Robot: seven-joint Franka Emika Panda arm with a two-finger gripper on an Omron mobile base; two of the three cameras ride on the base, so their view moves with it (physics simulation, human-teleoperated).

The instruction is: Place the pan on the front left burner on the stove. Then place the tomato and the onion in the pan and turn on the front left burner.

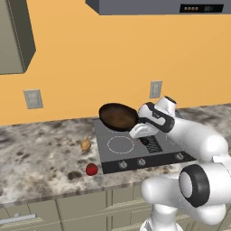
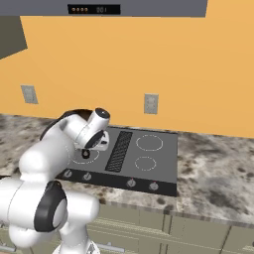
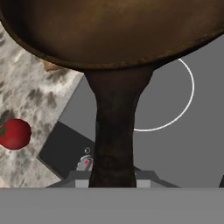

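The pan (image 1: 118, 116) hangs tilted in the air above the rear left of the stove (image 1: 159, 158). My gripper (image 1: 136, 131) is shut on its handle (image 3: 113, 140), and the wide dark bowl (image 3: 113, 30) lies beyond it. Below the pan is the front left burner (image 1: 120, 144), a solid white ring (image 3: 190, 99) with nothing on it. The onion (image 1: 85, 144) lies on the counter just left of the stove, and its edge (image 3: 50, 66) peeks out under the pan's rim. Closer to the counter's front edge is the tomato (image 1: 91, 169) (image 3: 15, 133).
A ribbed grille (image 2: 119, 150) splits the cooktop, with two more ring burners (image 2: 149, 142) to its right. Grey knobs (image 1: 122, 164) line the stove's front. Wall outlets (image 1: 155, 89) and a range hood (image 1: 162, 6) are behind and above. Marbled counter (image 1: 36, 158) spreads left.
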